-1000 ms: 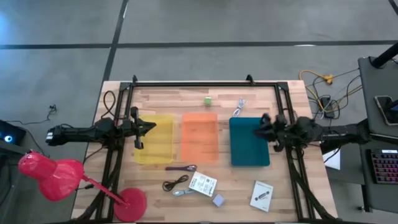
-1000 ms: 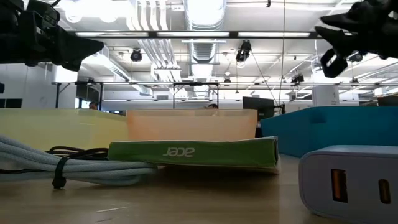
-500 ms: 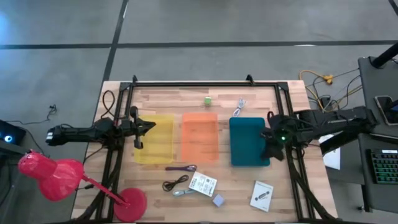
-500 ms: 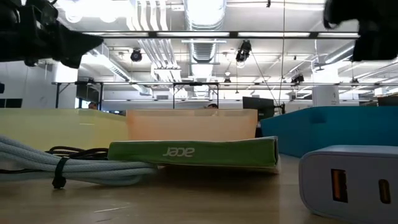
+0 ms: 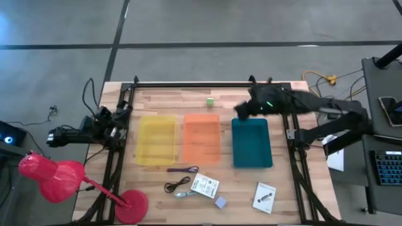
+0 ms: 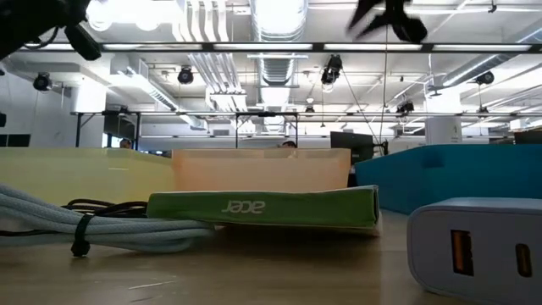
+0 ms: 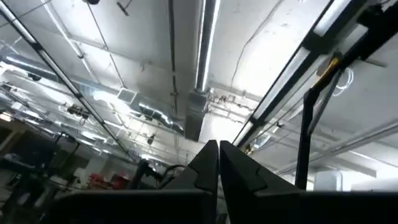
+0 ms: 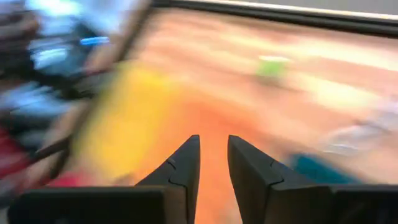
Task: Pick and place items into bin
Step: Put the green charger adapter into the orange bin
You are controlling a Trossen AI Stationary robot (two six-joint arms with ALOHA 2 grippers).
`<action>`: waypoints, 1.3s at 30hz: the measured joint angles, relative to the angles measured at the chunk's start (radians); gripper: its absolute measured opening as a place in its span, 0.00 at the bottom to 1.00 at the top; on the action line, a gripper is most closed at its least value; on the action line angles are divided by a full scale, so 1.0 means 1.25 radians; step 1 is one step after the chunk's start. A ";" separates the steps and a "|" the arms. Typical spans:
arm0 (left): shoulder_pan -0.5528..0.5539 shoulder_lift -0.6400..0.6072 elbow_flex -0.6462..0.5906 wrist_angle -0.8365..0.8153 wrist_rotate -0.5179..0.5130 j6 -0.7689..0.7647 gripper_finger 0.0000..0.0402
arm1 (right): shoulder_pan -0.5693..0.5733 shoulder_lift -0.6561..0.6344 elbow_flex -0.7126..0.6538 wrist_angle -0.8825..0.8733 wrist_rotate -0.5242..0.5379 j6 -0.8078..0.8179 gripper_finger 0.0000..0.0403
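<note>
My right gripper (image 5: 241, 111) hovers over the table's far side, at the teal bin's (image 5: 252, 143) far left corner; its fingers (image 8: 212, 149) are slightly open and empty. The white cable lies under it, hidden from above and only a pale blur (image 8: 365, 133) in the right wrist view. The green cube (image 5: 210, 101) sits just to its left. My left gripper (image 5: 119, 120) is pulled back at the left edge, shut (image 7: 217, 148), pointing at the ceiling. Purple tool (image 5: 183, 169), black coiled cable (image 5: 177, 184), grey bundled cable, lavender cube (image 5: 220, 202) and white cards (image 5: 205, 184) (image 5: 265, 197) lie along the near side.
A yellow bin (image 5: 156, 139) and an orange bin (image 5: 201, 138) stand left of the teal one. A red lamp (image 5: 56, 179) sits at the near left corner. Close to the low camera lie a flat box with a green side (image 6: 262, 207), a grey cable (image 6: 76, 224) and a white charger (image 6: 478, 246).
My right gripper has swung from the teal bin's right edge toward the far edge and to the left, ending above the white cable. My left arm has drawn back from the yellow bin toward the table's left edge and tipped its gripper upward.
</note>
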 joint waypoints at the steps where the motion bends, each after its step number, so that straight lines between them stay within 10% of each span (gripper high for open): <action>1: 0.000 0.000 0.000 -0.014 -0.008 -0.027 0.00 | -0.033 0.031 0.019 -0.025 -0.005 0.008 0.20; 9: 0.000 0.015 0.053 -0.493 -0.055 -0.181 0.00 | -0.227 0.365 0.148 -0.015 -0.202 0.000 0.47; 20: 0.000 0.020 0.145 -0.652 -0.060 -0.140 0.00 | -0.279 0.756 0.480 -0.147 -0.216 -0.054 0.74; 39: 0.000 0.020 0.166 -0.713 -0.076 -0.137 0.00 | -0.320 0.993 0.721 -0.313 -0.250 0.019 0.61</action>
